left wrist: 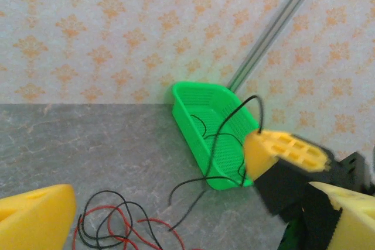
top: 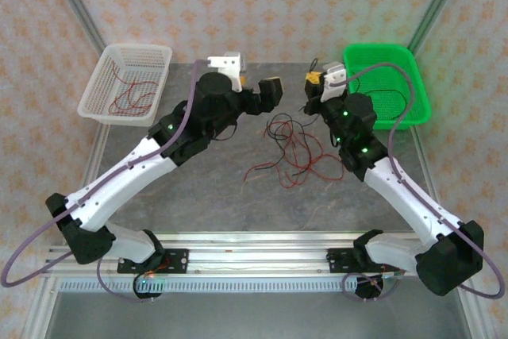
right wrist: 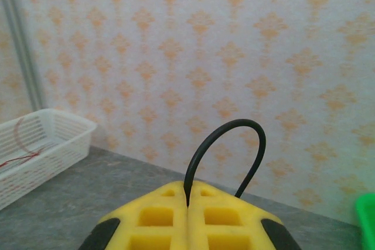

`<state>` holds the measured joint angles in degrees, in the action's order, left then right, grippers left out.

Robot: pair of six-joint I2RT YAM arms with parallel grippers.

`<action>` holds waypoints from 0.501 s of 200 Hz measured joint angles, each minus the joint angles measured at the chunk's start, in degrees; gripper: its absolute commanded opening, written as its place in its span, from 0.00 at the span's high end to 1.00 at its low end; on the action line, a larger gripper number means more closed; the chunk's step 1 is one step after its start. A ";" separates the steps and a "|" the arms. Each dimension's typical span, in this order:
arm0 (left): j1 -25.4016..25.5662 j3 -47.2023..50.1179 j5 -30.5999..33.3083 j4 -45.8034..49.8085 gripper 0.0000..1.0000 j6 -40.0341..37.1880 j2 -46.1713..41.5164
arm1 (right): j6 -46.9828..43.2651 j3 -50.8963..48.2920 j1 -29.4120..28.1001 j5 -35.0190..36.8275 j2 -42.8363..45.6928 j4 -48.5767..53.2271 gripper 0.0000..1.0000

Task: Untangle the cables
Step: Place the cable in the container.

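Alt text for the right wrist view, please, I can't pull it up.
The right pincer is shut on a black cable that arches up above it. At left, a white basket holding a red cable sits on the table.

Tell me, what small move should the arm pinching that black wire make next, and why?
Probably lift and draw the right gripper toward the green plastic mesh basket. Its jaws are shut on a thin black wire whose tail hangs down near the red-and-black wire tangle, and that basket holds other black wires.
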<state>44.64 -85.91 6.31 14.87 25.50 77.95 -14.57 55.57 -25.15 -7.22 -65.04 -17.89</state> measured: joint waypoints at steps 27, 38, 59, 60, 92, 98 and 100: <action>0.00 5.66 0.68 -3.72 0.01 0.00 -2.54 | 1.27 1.86 5.86 0.76 -0.79 -0.11 1.00; 0.00 6.56 0.94 -4.52 0.01 0.02 -2.84 | 1.84 2.64 8.44 1.73 -1.68 -0.26 1.00; 0.00 8.11 1.22 -5.90 0.04 0.17 -3.23 | 2.91 5.29 13.11 3.91 -5.25 -0.92 1.00; 0.00 8.20 1.22 -6.01 0.04 0.17 -3.26 | 2.99 5.38 13.27 3.98 -5.38 -0.94 1.00; 0.00 12.33 1.22 -7.80 0.07 1.25 -4.90 | 4.24 8.98 18.99 7.34 -12.44 -1.88 1.00; 0.00 13.11 1.25 -7.98 0.07 1.53 -5.22 | 4.50 9.42 19.98 7.76 -13.70 -2.21 1.00; 0.00 13.31 1.25 -8.04 0.07 1.64 -5.29 | 4.59 9.60 20.33 7.91 -14.12 -2.32 1.00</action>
<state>44.64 -72.60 7.55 6.83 27.14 72.66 -9.98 65.17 -4.82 0.69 -79.15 -20.21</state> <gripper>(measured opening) 0.935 0.043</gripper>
